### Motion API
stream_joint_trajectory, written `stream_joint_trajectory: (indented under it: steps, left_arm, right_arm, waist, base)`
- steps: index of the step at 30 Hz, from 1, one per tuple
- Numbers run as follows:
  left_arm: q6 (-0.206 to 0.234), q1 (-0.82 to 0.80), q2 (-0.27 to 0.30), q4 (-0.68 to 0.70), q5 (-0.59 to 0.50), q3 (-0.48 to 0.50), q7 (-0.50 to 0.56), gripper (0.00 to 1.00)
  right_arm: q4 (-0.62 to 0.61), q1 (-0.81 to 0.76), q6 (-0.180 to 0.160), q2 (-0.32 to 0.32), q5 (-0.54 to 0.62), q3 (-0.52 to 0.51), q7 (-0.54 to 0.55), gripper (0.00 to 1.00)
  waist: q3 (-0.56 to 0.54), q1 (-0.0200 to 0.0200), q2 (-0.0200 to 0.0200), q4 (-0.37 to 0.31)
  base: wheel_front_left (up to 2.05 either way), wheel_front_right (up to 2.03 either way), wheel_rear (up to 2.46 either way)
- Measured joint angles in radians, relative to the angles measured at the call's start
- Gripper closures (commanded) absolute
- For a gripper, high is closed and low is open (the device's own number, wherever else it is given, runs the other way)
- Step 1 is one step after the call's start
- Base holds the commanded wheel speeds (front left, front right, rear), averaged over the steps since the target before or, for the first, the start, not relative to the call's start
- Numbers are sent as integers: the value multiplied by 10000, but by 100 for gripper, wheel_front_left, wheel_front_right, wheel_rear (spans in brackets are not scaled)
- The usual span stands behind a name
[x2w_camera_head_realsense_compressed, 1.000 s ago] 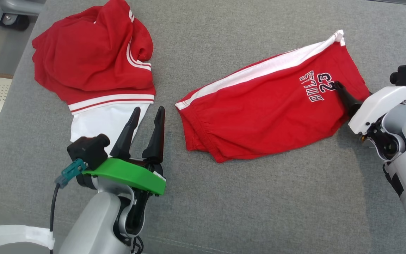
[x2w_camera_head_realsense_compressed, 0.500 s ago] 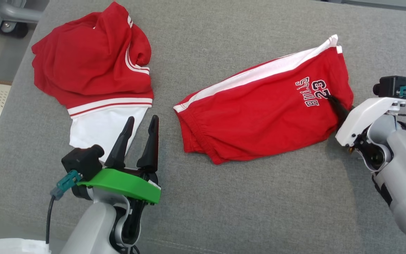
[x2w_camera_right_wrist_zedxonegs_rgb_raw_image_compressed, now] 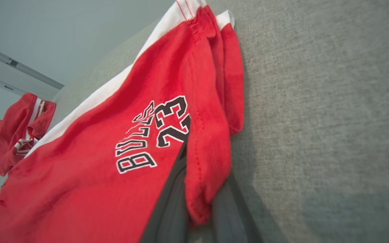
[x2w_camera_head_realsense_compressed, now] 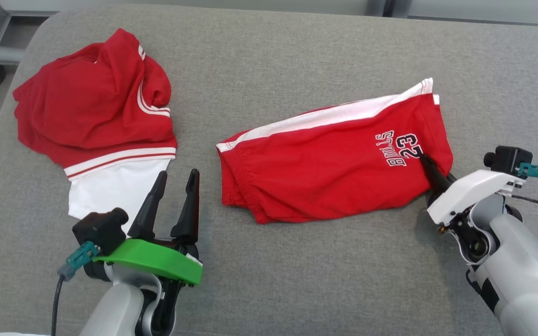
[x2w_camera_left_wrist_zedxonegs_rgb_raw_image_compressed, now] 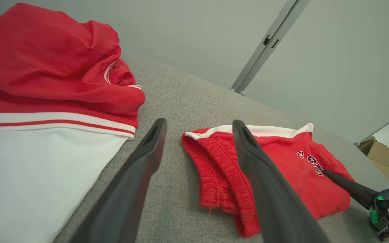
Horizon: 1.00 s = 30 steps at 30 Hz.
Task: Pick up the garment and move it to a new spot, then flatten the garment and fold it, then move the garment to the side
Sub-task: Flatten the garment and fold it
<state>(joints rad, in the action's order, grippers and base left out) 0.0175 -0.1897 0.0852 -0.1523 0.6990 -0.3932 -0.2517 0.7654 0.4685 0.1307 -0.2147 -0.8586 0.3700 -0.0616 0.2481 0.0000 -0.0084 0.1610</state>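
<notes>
1. Grey woven fabric surface (x2w_camera_head_realsense_compressed: 297, 280): the red cotton shorts with a white side stripe (x2w_camera_head_realsense_compressed: 325, 172) lie right of centre, long axis running left to right.
2. Right gripper (x2w_camera_head_realsense_compressed: 425, 161), the nearer one, pinches their right hem.
3. Left gripper (x2w_camera_head_realsense_compressed: 178, 173) stands wide and empty near their left end.

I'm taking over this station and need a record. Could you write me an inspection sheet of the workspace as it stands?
Surface: grey fabric cushion, bare between the garments.
Job's things: red shorts lying on it, white stripe, print facing up.
Clutter: crumpled red-and-white jersey, apart from the shorts.
Grippers: left pincer open, pointing between jersey and shorts; right pincer shut on the shorts' hem.
Cables: black cable at the left wrist; thin cable at the right wrist.
Surroundings: cardboard box, metal post, pale wall.
</notes>
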Motion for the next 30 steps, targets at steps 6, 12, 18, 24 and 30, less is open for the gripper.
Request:
stream_joint_trajectory:
  steps: [6, 12, 18, 24, 30]
  left_arm:
    - [0, 143, 56, 56, -15, -38, 0, 0]
    - [0, 378, 73, 165, -13, -54, 0, 0]
    - [2, 520, 90, 318, -13, -109, 0, 0]
    - [2, 569, 82, 387, -13, -276, 4, 0]
    - [2, 576, 82, 451, -13, -286, 4, 0]
  right_arm:
    - [-136, -672, 0, 94, -353, -165, -650, 100]
    - [-176, -1148, 0, 119, -569, -268, -1035, 100]
    - [-188, -1556, 0, -52, -685, -337, -1269, 100]
    - [-226, -1693, 0, -146, -740, -297, -1290, 100]
    - [-378, -1693, 0, -199, -744, -186, -1369, 100]
  waist:
    - [-264, 0, 0, -460]
    - [-472, 0, 0, -798]
    - [-693, 0, 0, -1094]
    - [-800, 0, 0, -1217]
    - [-841, 0, 0, -1214]
  base:
    - [0, 0, 0]
    - [0, 0, 0]
    - [0, 0, 0]
    - [0, 0, 0]
    - [0, 0, 0]
